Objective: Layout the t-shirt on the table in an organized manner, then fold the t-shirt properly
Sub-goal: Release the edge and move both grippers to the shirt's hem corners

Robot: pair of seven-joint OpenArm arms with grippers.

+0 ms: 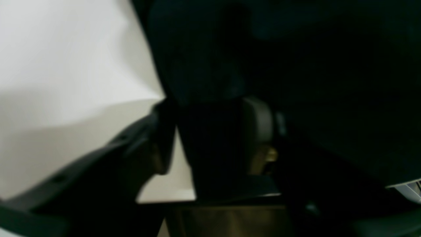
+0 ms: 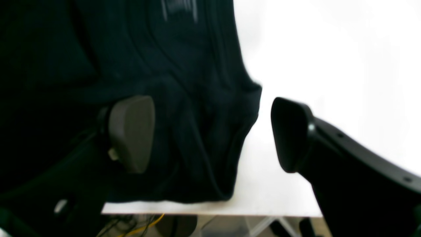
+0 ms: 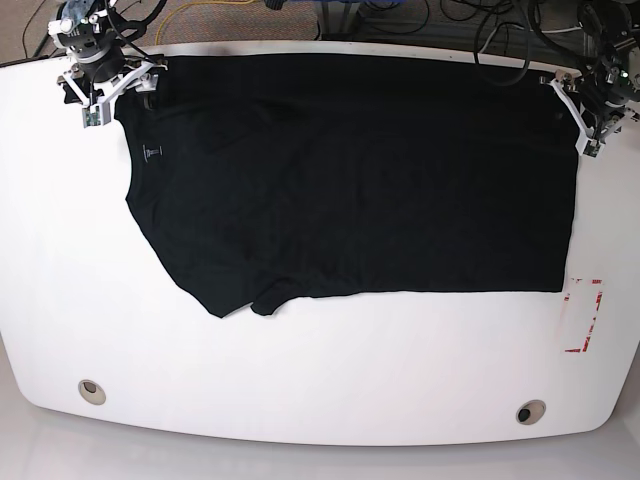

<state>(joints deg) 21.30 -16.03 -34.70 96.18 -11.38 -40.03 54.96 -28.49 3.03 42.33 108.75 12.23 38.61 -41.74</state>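
The black t-shirt [image 3: 350,180] lies spread over the far half of the white table [image 3: 320,370]. Its neck and small grey label [image 3: 152,153] are at the left, its hem at the right, and a sleeve is bunched at the front left. My right gripper [image 2: 210,135] is at the shirt's far left corner [image 3: 110,85]. It is open, one pad [image 2: 131,131] over the cloth and the other finger [image 2: 291,135] over bare table. My left gripper [image 1: 210,131] is at the far right corner [image 3: 580,115]. It is open, with a dark fold of shirt [image 1: 213,141] between its fingers and white table showing beside the fold.
Two round grommet holes [image 3: 91,390] [image 3: 530,411] sit near the front edge. A red-marked rectangle [image 3: 585,315] lies at the right, just past the hem. Cables [image 3: 400,20] hang behind the far edge. The wrist views show the table's far edge right below the grippers.
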